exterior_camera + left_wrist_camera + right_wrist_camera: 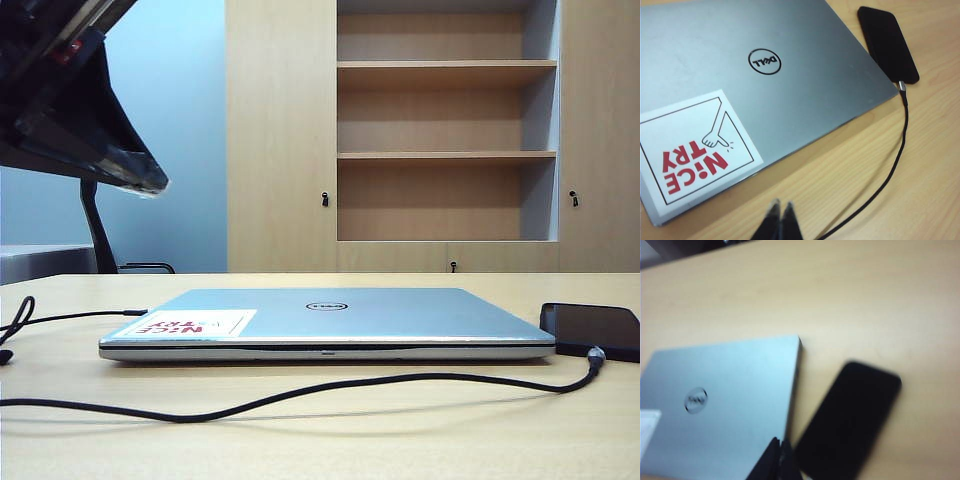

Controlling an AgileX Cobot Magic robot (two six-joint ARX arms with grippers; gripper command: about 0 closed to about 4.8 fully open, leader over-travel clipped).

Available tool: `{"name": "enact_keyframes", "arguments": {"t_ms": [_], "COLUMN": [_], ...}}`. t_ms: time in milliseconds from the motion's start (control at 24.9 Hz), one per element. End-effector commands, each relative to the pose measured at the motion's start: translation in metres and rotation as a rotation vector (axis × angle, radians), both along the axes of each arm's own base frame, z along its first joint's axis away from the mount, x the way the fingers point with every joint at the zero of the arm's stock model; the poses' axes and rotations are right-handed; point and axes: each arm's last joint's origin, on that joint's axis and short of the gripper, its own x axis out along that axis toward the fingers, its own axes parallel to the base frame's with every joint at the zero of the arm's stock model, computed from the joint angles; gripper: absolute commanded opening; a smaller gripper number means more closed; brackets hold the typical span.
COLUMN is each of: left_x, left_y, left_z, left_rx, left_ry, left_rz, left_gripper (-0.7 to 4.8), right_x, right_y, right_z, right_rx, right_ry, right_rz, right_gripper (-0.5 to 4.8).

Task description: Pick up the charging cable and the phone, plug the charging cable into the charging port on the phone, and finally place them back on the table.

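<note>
Left gripper (780, 212) and right gripper (779, 450) pinched empty above table (420, 440) — charging cable (892, 162) seemingly plugged into phone (888, 42) — only backing away left.

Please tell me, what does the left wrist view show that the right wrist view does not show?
Only the left wrist view shows the charging cable, its plug at the phone's short edge, the red-lettered sticker in full, and the shut left gripper. Only the right wrist view shows the shut right gripper and a dark strip beyond the table's far edge. Both show the closed laptop, the phone and the table.
</note>
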Motion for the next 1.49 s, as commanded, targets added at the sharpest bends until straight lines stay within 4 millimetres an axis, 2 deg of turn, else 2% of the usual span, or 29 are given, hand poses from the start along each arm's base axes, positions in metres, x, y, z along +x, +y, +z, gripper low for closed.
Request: {"name": "enact_keyframes", "arguments": {"t_ms": [40,482,642,803,1044,1164,1485], "left_x": [-0.001,-0.001,-0.002,-0.003,-0.006,-0.007,-0.006], "left_y": [0.001,0.001,0.001,0.002,0.005,0.005,0.004], "left_z": [0.003,0.005,-0.009,-0.023,-0.039,-0.04,-0.039], "left_rx": [0.005,0.002,-0.006,-0.03,-0.048,-0.047,-0.057], "left_ry": [-0.029,-0.066,-0.08,-0.098,-0.129,-0.126,-0.139], "left_rz": [-0.014,-0.024,-0.025,-0.02,-0.021,-0.021,-0.021], "left_gripper": [-0.06,-0.06,-0.06,-0.06,-0.06,-0.06,-0.06], "right_x": [-0.021,-0.066,-0.08,-0.084,-0.077,-0.077,-0.077], "right_y": [-0.001,-0.004,-0.005,-0.005,-0.005,-0.006,-0.005], "right_z": [-0.01,-0.057,-0.071,-0.08,-0.101,-0.101,-0.101], "right_rx": [-0.013,-0.042,-0.085,-0.083,-0.094,-0.094,-0.094], "right_ry": [-0.112,-0.352,-0.453,-0.487,-0.451,-0.457,-0.453], "right_rz": [-0.025,-0.091,-0.098,-0.101,-0.129,-0.132,-0.132], "right_gripper": [-0.08,-0.08,-0.08,-0.08,-0.08,0.14,0.13]}}
